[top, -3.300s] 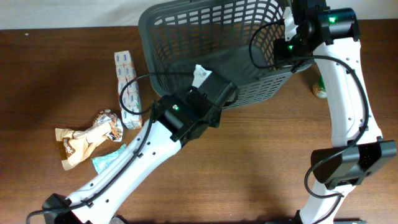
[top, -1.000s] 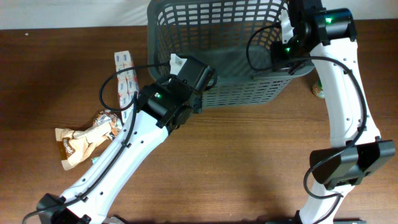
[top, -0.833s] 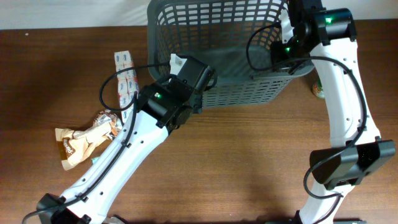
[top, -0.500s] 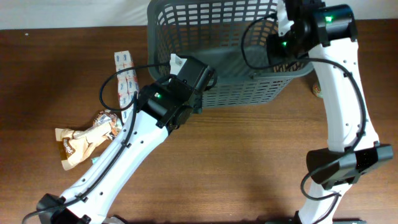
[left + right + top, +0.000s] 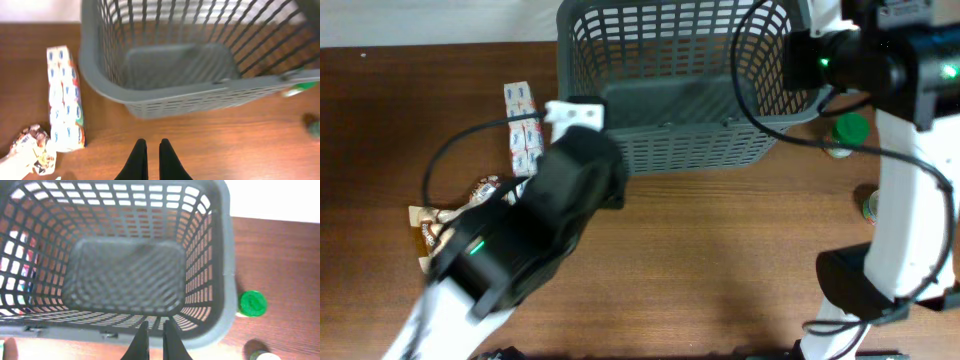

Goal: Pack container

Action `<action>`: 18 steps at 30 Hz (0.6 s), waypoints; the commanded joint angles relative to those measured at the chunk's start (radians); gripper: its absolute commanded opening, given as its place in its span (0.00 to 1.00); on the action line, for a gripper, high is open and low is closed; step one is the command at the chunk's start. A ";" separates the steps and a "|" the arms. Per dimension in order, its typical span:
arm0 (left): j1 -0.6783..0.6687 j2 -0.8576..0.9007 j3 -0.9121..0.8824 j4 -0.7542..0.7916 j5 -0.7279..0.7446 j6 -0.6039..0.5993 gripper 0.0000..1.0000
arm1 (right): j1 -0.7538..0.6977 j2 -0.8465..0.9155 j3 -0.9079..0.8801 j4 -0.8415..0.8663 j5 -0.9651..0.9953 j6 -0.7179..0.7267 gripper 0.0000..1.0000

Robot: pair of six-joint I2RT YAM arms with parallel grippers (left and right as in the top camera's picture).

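The container, a dark grey lattice basket [image 5: 670, 90], stands upright at the back of the table, and its floor is bare in the right wrist view [image 5: 125, 275]. My left gripper [image 5: 150, 148] is shut and empty, high above the wood just in front of the basket's near wall [image 5: 170, 97]. My right gripper [image 5: 155, 328] is shut and empty, high over the basket's near rim. In the overhead view both arms are raised close to the camera and hide their own fingers.
A blue-and-white pack [image 5: 523, 125] [image 5: 64, 97] and a brown snack wrapper [image 5: 450, 225] [image 5: 30, 150] lie left of the basket. A green-capped bottle [image 5: 847, 128] [image 5: 252, 303] stands right of it, with another small item [image 5: 873, 203] nearer the front.
The basket was tilted with both grippers at its rim; it now stands level. Both arms have let go and risen well above it, which uncovers the green-capped bottle.
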 commanded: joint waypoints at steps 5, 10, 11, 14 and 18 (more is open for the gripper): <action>0.003 -0.196 0.009 -0.083 -0.408 0.009 0.02 | -0.002 -0.171 0.022 -0.006 0.266 0.095 0.04; 0.064 -0.262 0.009 -0.146 -0.588 0.009 0.02 | -0.086 -0.246 0.022 -0.006 0.375 0.144 0.04; 0.087 -0.262 0.009 -0.159 -0.599 0.009 0.02 | -0.124 -0.253 0.021 -0.006 0.388 0.144 0.04; 0.153 -0.256 0.009 -0.202 -0.650 0.009 0.02 | -0.238 -0.261 -0.006 -0.006 0.397 0.156 0.04; 0.272 -0.235 0.009 -0.245 -0.725 0.009 0.02 | -0.405 -0.260 -0.090 -0.006 0.385 0.223 0.04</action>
